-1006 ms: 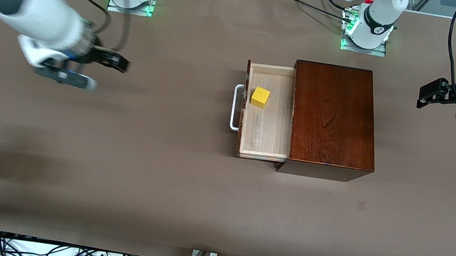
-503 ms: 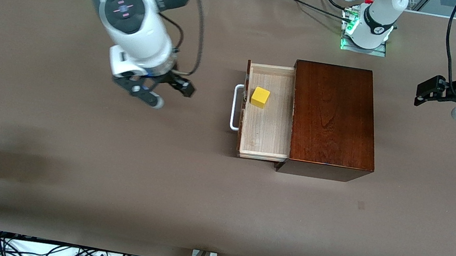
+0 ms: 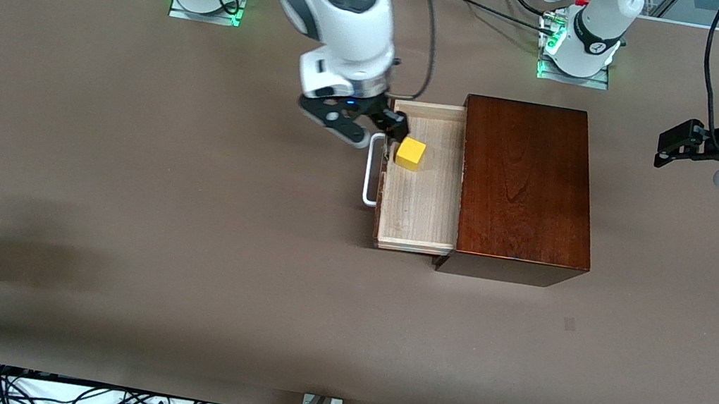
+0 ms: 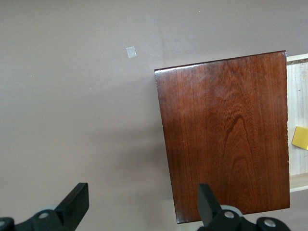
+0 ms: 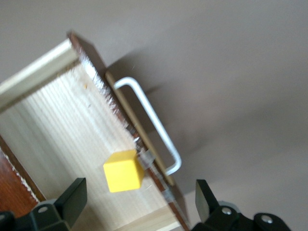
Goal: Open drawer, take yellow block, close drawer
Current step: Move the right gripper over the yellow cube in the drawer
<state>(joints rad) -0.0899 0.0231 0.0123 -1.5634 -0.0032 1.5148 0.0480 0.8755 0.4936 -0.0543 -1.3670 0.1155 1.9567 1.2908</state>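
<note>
Right claw hangs over the handle end of the drawer, fingers spread apart and empty, one finger above the worktop just outside the front panel, the other above the drawer's pale floor next to the yellow block. Right wrist view confirms: both fingertips wide, block between them but offset toward one finger and toward the front panel; white handle in the same gap.

Drawer stands pulled out of the dark wooden box. Block rests on the drawer floor, near the front panel and toward the end farther from the front camera. Judged state: opening done, pick not yet begun, closing still to come.

Left claw waits in the air over the left arm's end of the worktop, well apart from the box, fingers wide open with nothing between them (left wrist view, fingertip).

Risks from here:
- Claw straddles the front panel. A straight descent would likely land the outer finger on the panel or handle, not around the block; needs a shift over the drawer floor first.
- Block sits close to the panel, so little room for a finger on that side; a tight fit could nudge or tip the block.
- Contact with panel or handle could push the drawer partly shut.
</note>
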